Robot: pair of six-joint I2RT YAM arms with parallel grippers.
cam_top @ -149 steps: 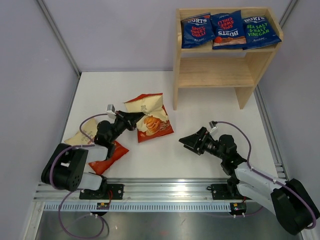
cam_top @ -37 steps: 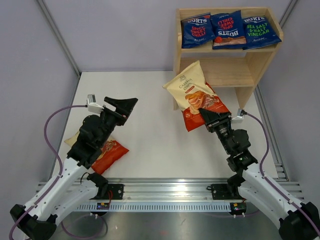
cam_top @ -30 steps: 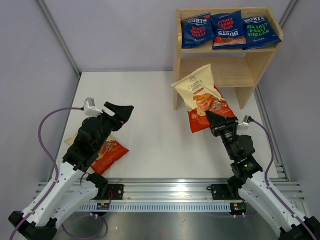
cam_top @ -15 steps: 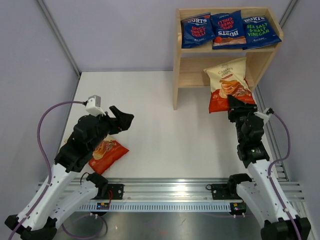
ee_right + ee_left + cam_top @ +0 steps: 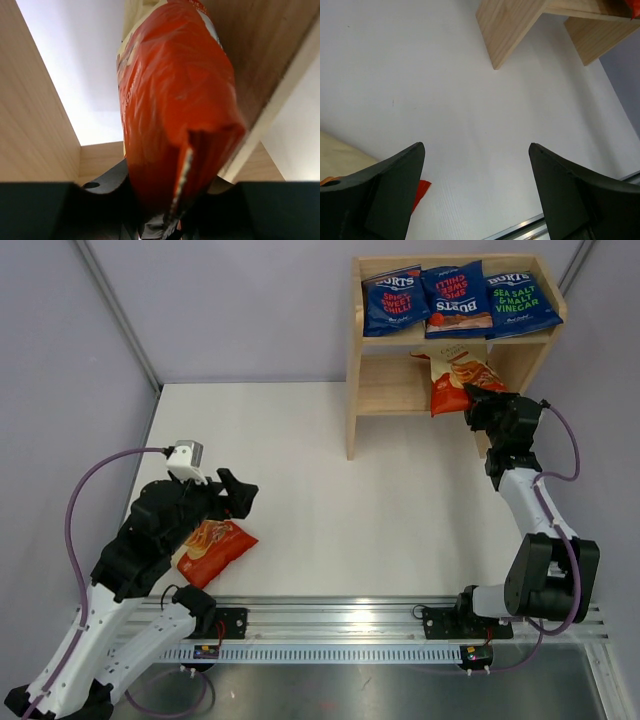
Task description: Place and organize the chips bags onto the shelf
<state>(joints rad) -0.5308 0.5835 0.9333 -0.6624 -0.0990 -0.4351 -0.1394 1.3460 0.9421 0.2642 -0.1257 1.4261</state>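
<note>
step in hand: shelving bag 4 of 5. the right claw (image 5: 473,404) is nearly closed, pinching the red bottom seam of the held bag (image 5: 452,368). that bag hangs tilted inside the lower tier of the shelf (image 5: 353,390), toward its right side, under the top board. i cannot tell whether it touches the lower board yet.

the left claw (image 5: 240,492) is wide open and holds nothing. it hovers over the near left of the table (image 5: 380,500), just beside the last bag (image 5: 214,545), which lies flat there.

next move, as i judge it: set the held bag down on the lower board, let go, and back out without dragging the bag along. room must be left beside it for bag 5.

writing: the 3 blue bags fill the top tier.
- left blue bag (image 5: 395,300): "burts", "sweet chilli".
- middle blue bag (image 5: 456,300): upside down, "burts" and "sweet chilli" inverted.
- right blue bag (image 5: 520,302): "burts", "sea salt & malt vinegar".

print on both cream-and-red bags is too small to read.
</note>
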